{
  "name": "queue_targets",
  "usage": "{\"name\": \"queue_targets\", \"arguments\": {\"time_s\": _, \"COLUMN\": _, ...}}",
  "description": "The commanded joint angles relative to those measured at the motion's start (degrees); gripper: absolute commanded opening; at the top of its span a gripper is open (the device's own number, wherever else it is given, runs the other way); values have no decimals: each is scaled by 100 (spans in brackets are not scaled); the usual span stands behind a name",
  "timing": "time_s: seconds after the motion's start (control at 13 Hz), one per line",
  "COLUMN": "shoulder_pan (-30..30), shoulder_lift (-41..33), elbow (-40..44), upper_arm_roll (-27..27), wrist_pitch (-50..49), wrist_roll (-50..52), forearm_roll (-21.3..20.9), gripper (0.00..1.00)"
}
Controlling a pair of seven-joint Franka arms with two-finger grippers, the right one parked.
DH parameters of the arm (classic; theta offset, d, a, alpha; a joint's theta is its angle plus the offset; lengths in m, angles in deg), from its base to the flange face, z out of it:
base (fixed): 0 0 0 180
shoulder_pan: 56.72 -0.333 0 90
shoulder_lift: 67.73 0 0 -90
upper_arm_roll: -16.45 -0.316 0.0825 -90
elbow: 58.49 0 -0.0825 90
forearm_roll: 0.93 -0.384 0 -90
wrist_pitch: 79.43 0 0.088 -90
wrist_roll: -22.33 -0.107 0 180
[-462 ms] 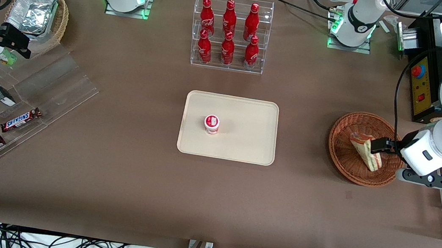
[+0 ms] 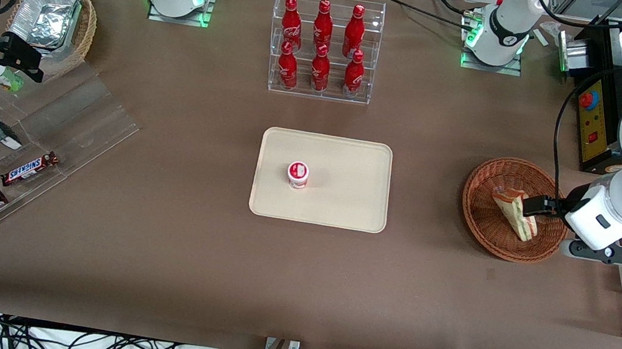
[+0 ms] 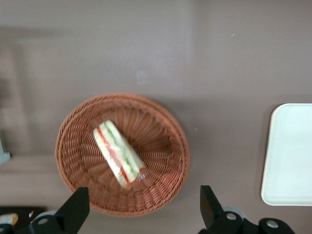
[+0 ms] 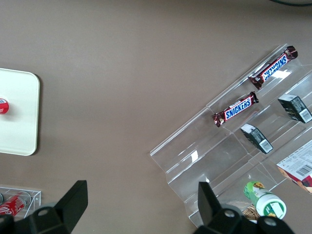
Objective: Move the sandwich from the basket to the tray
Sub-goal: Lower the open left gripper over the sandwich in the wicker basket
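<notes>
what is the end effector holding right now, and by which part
Nothing. The end effector is open, hovering above the basket rim, with the sandwich lying untouched in the basket.

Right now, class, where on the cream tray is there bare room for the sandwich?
The cream-beige rectangular tray is bare except around the small white-and-red cup. The gripper hangs over the reddish-brown wicker basket, open.
</notes>
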Motion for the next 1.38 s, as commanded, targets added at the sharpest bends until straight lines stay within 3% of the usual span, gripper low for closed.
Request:
{"name": "queue_targets", "arguments": {"time_s": 0.0, "shoulder_pan": -67, "shoulder_lift": 87, "elbow": -197, "upper_arm_roll": -16, "wrist_pitch": -142, "wrist_roll": 795, "forearm_roll": -140, "gripper": 100}}
{"name": "queue_targets", "arguments": {"time_s": 0.15, "shoulder_pan": -84, "shoulder_lift": 131, "elbow": -432, "upper_arm_roll": -7, "wrist_pitch": 146, "wrist_roll": 1537, "forearm_roll": -394, "gripper": 100}}
{"name": "queue_targets", "arguments": {"time_s": 0.38, "shoulder_pan": -93, "shoulder_lift": -184, "elbow": -1555, "upper_arm_roll": -7, "wrist_pitch": 1304, "wrist_roll": 2485, "forearm_roll": -430, "gripper": 100}}
{"name": "queue_targets", "arguments": {"time_s": 0.62, "shoulder_pan": -225, "shoulder_lift": -361, "elbow": -2392, "upper_arm_roll": -16, "wrist_pitch": 2299, "wrist_roll": 3013, "forearm_roll": -439, "gripper": 100}}
{"name": "queue_targets", "arguments": {"time_s": 0.85, "shoulder_pan": -356, "shoulder_lift": -449, "elbow": -2955, "upper_arm_roll": -7, "wrist_pitch": 3037, "wrist_roll": 3680, "forearm_roll": -746, "gripper": 100}}
{"name": "queue_targets", "arguments": {"time_s": 1.31, "shoulder_pan": -357, "shoulder_lift": -458, "elbow": -3580, "upper_arm_roll": 2, "wrist_pitch": 3636, "wrist_roll": 3850, "forearm_roll": -957, "gripper": 100}}
